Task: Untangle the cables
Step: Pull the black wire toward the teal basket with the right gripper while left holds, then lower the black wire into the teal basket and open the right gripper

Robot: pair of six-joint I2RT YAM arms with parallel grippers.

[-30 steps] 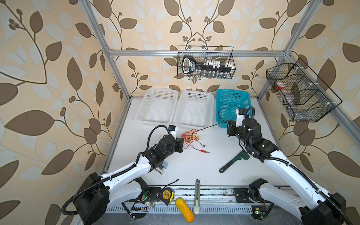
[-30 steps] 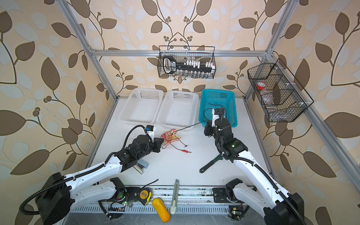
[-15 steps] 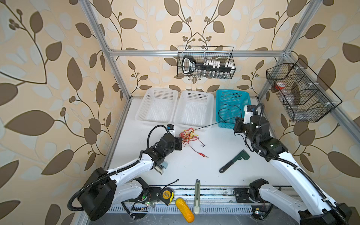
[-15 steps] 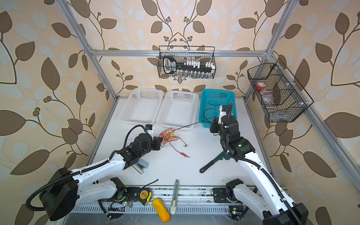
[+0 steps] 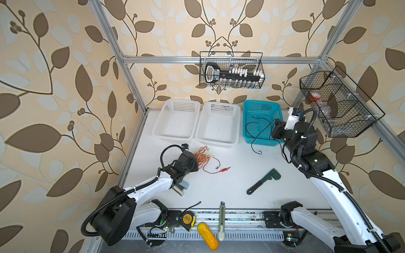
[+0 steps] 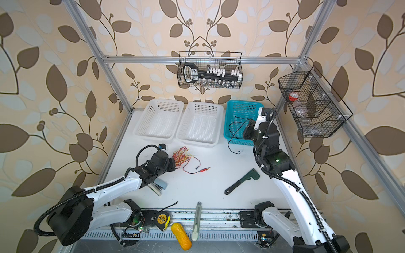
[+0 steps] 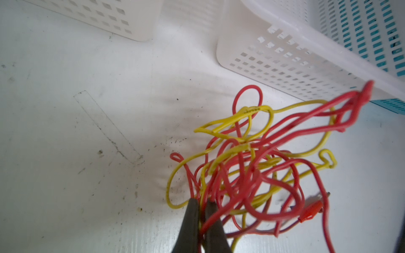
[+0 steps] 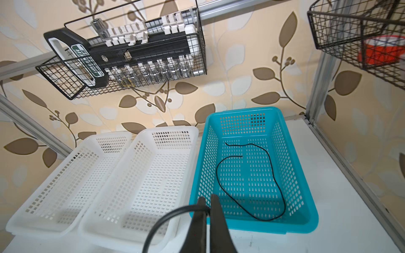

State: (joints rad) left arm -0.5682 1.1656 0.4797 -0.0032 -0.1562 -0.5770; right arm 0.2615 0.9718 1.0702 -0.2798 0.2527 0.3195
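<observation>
A tangle of red and yellow cables [image 5: 202, 154] [image 6: 182, 156] [image 7: 252, 170] lies left of the table's middle. One red strand trails off to a red alligator clip [image 5: 224, 168] [image 7: 311, 210]. My left gripper [image 5: 195, 161] [image 6: 173, 163] [image 7: 202, 200] is shut on strands at the tangle's near edge. My right gripper [image 5: 274, 128] [image 6: 246, 131] [image 8: 207, 198] is raised over the teal basket [image 5: 260, 105] [image 8: 241, 110] and shut on a black cable [image 5: 252, 143] [image 6: 229, 143] [image 8: 267, 219]. One part of the black cable coils inside the basket. Its other end hangs over the front rim to the table, apart from the tangle.
Two white baskets [image 5: 182, 101] [image 5: 221, 104] stand left of the teal one. A green wrench [image 5: 263, 181] lies front right. A stapler [image 5: 182, 188] sits under my left arm. A tape measure [image 5: 188, 219], a short black wire stub [image 5: 192, 206] and a knife [image 5: 221, 221] line the front edge.
My right gripper has moved back and to the right, up over the teal basket, taking the black cable along. The cable's end has come away from the tangle. My left gripper has moved a little to the left.
</observation>
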